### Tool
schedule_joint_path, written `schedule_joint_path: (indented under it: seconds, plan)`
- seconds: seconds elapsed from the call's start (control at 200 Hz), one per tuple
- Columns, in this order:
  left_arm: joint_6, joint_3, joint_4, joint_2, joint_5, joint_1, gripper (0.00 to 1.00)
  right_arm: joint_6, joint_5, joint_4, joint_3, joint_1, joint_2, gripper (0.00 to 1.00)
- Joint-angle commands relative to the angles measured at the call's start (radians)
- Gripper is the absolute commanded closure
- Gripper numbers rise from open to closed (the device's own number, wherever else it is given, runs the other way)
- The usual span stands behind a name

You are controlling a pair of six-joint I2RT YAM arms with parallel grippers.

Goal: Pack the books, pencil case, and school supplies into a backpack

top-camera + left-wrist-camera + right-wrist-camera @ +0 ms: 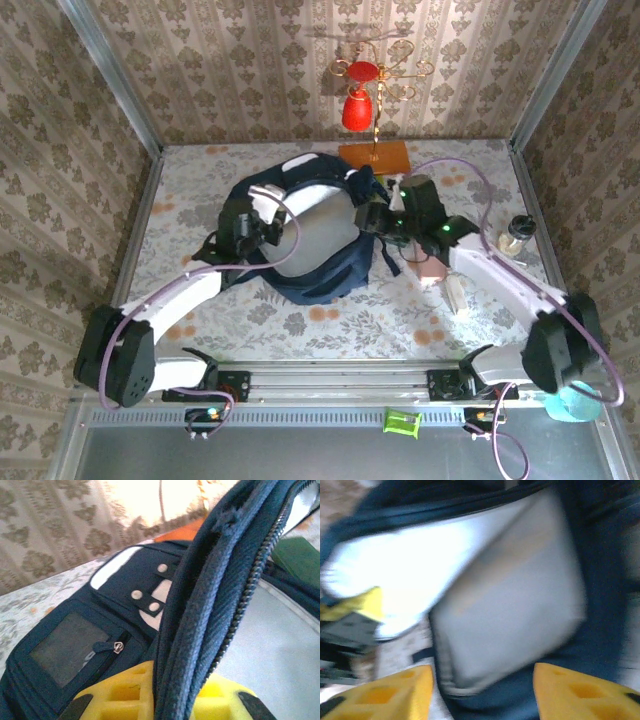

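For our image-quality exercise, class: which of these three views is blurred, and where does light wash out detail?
Right wrist view: smeared all over, the pale lining of the backpack blown white at left. Left wrist view: zip edge fairly crisp, wall behind washed out. Top view: sharp, with glare on the wall behind the red ornament.

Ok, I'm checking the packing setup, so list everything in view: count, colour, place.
backpack: one, navy with pale grey lining, table centre, open
stand: one, orange slab with gold stem and red ornaments, behind backpack
pink piece: one, pink, right of backpack
green piece: one, dark green, beyond backpack's zip edge
jar: one, clear, table's right edge
packet: one, bright green, on front rail
left gripper: one, yellow fingers, shut on backpack's rim
right gripper: one, yellow fingers, open, over backpack's right side
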State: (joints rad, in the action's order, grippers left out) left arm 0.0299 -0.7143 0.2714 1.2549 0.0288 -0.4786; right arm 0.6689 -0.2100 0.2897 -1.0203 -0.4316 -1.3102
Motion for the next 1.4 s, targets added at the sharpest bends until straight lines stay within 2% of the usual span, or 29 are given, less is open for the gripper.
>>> schedule_joint_path:
  seconds: [0.0,0.06,0.155,0.455,0.58,0.77,0.945,1.0,1.105,1.4]
  plan:
    - [-0.138,0.027,-0.023,-0.06,-0.001,0.053,1.0,-0.193,0.321,0.24,0.045,0.031,0.073,0.25]
    - [-0.161,0.035,-0.024,-0.073,0.006,0.06,1.0,-0.225,0.424,0.295,0.058,0.058,0.074,0.11]
    - [-0.179,0.038,-0.019,-0.075,0.024,0.063,1.0,-0.25,0.491,0.322,0.067,0.111,0.031,0.0]
    - [-0.189,0.033,-0.028,-0.072,0.033,0.064,1.0,-0.299,0.407,0.335,-0.027,0.227,-0.29,0.0]
    - [-0.195,0.03,-0.029,-0.068,0.037,0.066,1.0,-0.308,0.373,0.346,-0.047,0.249,-0.372,0.01]
    - [-0.198,0.032,-0.024,-0.057,0.038,0.065,1.0,-0.303,0.297,0.311,-0.046,0.263,-0.446,0.11]
    - [-0.203,0.035,-0.024,-0.053,0.042,0.067,1.0,-0.297,0.286,0.29,-0.05,0.264,-0.458,0.32]
    - [-0.205,0.036,-0.024,-0.052,0.039,0.067,1.0,-0.291,0.293,0.289,-0.047,0.264,-0.428,0.4]
    - [-0.213,0.041,-0.02,-0.047,0.034,0.071,1.0,-0.279,0.31,0.288,-0.044,0.264,-0.343,0.48]
    - [-0.302,0.047,-0.006,-0.032,0.068,0.129,1.0,-0.251,0.313,0.227,-0.007,0.185,-0.039,0.56]
